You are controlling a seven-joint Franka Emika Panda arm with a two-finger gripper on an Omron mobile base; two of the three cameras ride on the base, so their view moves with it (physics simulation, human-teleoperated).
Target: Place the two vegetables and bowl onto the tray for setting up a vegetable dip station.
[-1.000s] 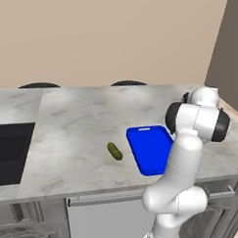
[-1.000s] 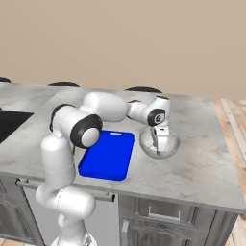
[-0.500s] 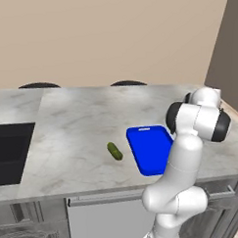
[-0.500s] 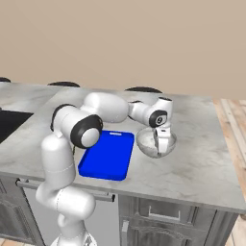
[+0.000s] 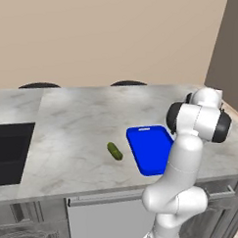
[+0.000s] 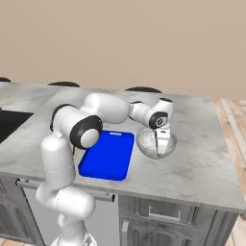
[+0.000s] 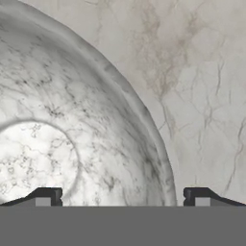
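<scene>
Here the pincer [image 6: 162, 150] stands wide, straddling the rim of the bowl [image 6: 148, 142].

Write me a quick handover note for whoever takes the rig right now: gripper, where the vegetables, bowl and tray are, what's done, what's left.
Gripper: open, holding nothing, lowered over the bowl's front rim. In the hand view one of the fingers sits over the bowl's inside and the other over the counter outside, so they straddle the rim.
Bowl: on the counter just right of the tray, not on it.
Tray: bare, near the counter's front edge.
Cucumber: on the counter left of the tray.
Carrot: I can't locate it.
Done: nothing placed yet.
Left: grip the bowl and move it onto the tray, then cucumber and carrot.
</scene>
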